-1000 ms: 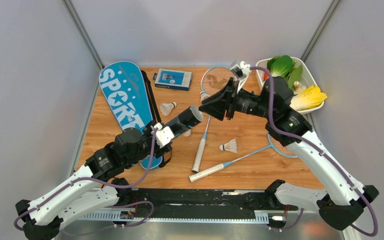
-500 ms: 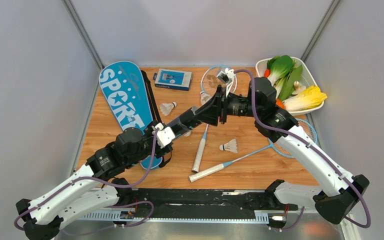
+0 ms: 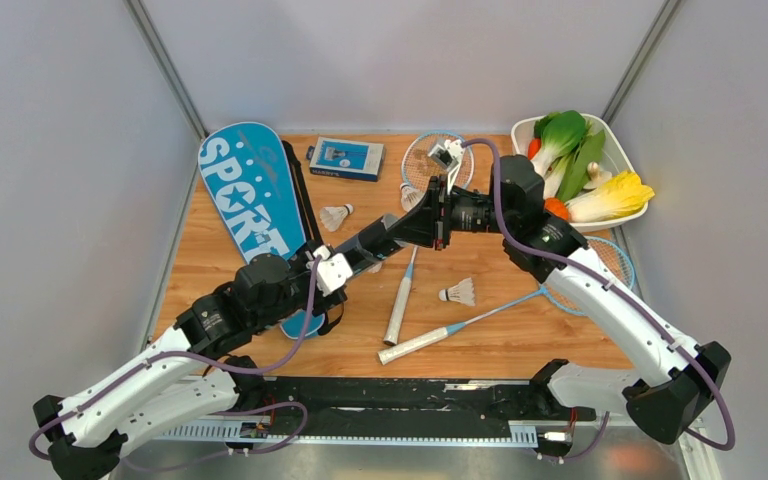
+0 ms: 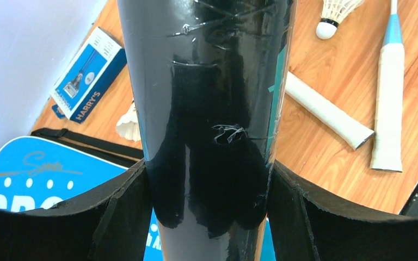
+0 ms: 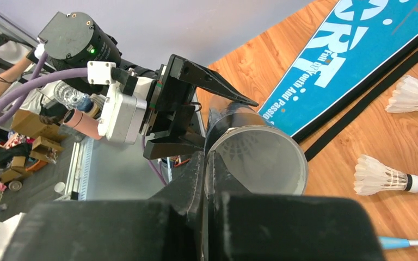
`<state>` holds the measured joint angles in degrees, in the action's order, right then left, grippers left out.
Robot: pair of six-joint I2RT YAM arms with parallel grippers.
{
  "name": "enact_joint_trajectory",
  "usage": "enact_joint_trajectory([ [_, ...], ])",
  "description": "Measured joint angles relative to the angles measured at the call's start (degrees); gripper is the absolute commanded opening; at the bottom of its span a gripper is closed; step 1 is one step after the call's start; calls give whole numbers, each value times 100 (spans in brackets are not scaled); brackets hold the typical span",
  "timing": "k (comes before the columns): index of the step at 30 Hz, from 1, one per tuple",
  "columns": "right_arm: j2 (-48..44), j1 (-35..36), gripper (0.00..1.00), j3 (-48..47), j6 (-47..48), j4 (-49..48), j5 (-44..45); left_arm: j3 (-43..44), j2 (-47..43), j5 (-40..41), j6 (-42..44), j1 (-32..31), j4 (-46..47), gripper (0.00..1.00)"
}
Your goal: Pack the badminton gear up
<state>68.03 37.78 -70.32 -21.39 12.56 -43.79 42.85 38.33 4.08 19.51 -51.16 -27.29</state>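
Black tube (image 3: 380,238): clamped in left gripper (image 4: 209,179); long axis aimed at right gripper (image 5: 206,163), fingers pinched together at its lidded end.

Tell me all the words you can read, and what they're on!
"SPORT": cover.
"Full of youth And Passio", cut off at the edge: cover, right wrist view.
"HARRY'S": box.
Other box print: too small to read.

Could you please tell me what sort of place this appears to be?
Probably a robotics lab test cell: grey panels enclose a wooden table, with staged props such as a racket and a vegetable tray.
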Motion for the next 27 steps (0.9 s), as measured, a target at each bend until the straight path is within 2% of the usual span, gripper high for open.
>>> enact_joint_trajectory([
  [5,0,-153,0,-2,-90,4,2,0,-26,96,37,-2,50,48],
  [14,-103,-859,0,-125,-282,61,-385,-94,-385,76,37,-46,640,49],
  [23,-483,-1132,1,-330,-402,-116,-520,-243,-522,227,31,-4,302,49],
  [25,-527,-1132,18,-330,-409,-146,-522,-243,-522,223,31,-4,258,49],
  [27,-529,-1132,30,-302,-457,-227,-575,-243,-522,195,28,-4,254,49],
])
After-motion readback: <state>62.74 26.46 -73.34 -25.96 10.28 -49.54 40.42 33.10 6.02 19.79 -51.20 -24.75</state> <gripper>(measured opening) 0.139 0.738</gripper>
